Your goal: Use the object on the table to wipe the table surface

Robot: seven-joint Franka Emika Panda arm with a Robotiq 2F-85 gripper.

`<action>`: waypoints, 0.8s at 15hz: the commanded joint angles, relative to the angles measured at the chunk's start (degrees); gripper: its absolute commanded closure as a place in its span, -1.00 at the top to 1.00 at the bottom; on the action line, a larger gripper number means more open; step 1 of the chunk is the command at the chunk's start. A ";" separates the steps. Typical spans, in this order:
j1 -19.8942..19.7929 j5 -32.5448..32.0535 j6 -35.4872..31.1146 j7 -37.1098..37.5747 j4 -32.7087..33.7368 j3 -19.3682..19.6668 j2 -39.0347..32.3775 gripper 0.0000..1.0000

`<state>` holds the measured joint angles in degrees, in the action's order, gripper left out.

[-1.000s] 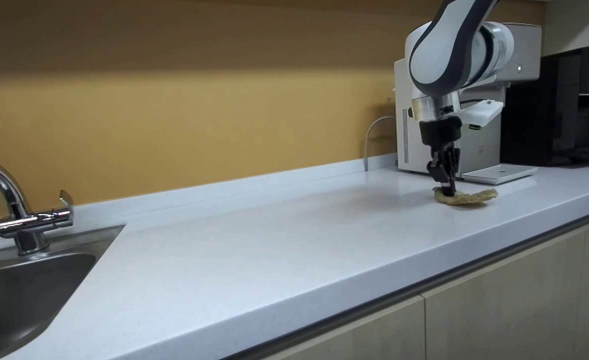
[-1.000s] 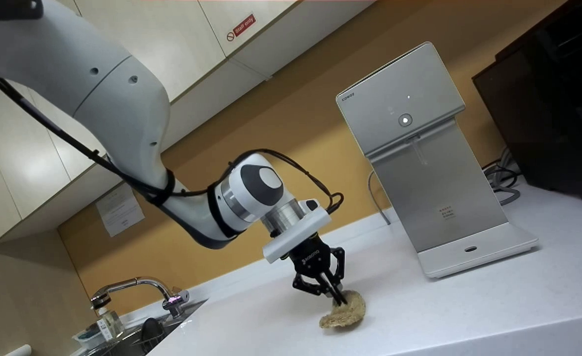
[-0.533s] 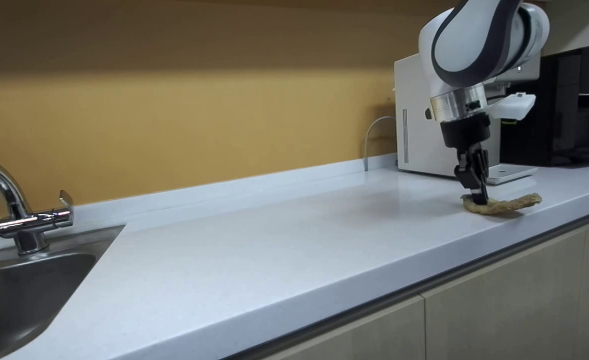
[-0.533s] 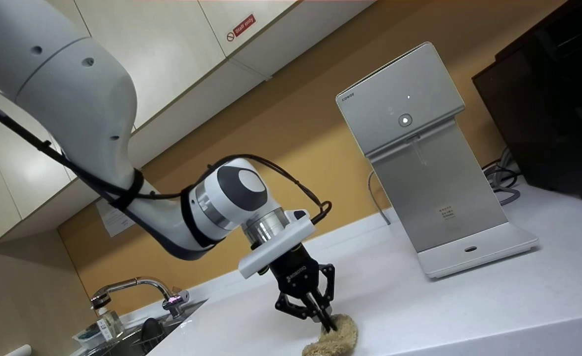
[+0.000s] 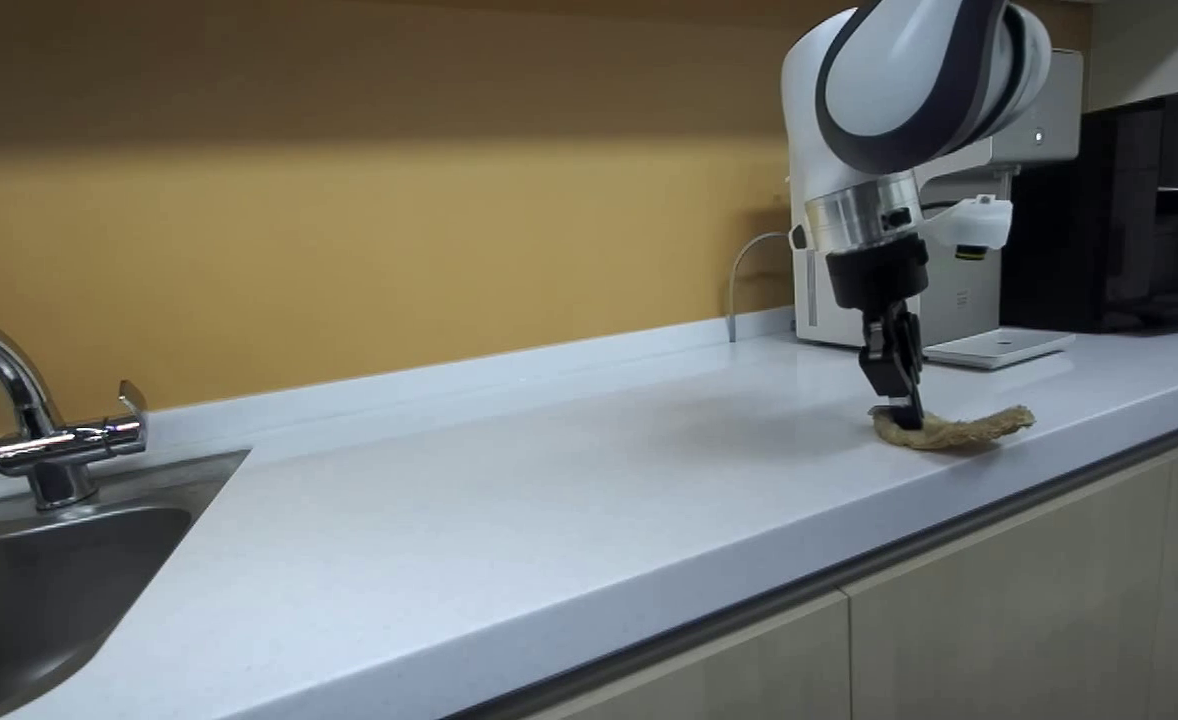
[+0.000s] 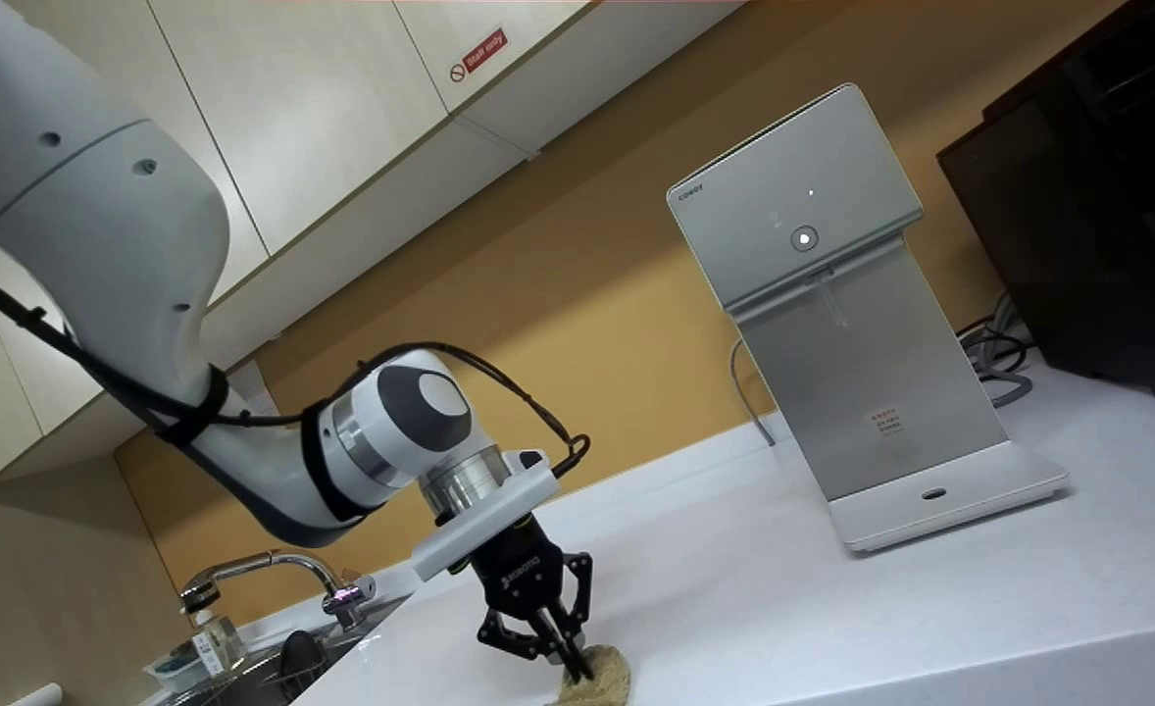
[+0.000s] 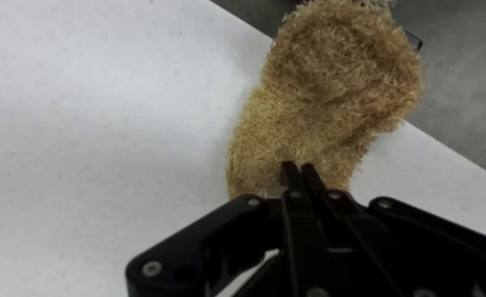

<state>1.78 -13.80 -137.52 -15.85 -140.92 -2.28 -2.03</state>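
- Tan loofah pad (image 7: 329,82) lies on the countertop (image 7: 82,165), far end tilted up, crossing the edge in wrist view.
- If I sweep farther out, it could wipe air; weak pinch may slip from drag.
- Fingers (image 7: 298,208) nearly together, apparently clamped on its near end; contact hidden, bulk extends beyond them.

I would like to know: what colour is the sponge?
The sponge is yellowish brown, seen best in the wrist view.

The arm (image 6: 264,466) reaches down, its black fingers (image 7: 290,175) nearly together.
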 commanded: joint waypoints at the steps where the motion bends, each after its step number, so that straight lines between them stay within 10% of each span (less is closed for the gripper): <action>1: 2.66 5.05 -2.40 -1.45 0.49 -2.95 -3.86 -0.98; 12: 4.01 5.39 -2.67 -3.89 12.88 -4.37 -13.52 -0.98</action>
<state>6.43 -5.79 -139.18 -20.99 -134.22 -7.85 -7.33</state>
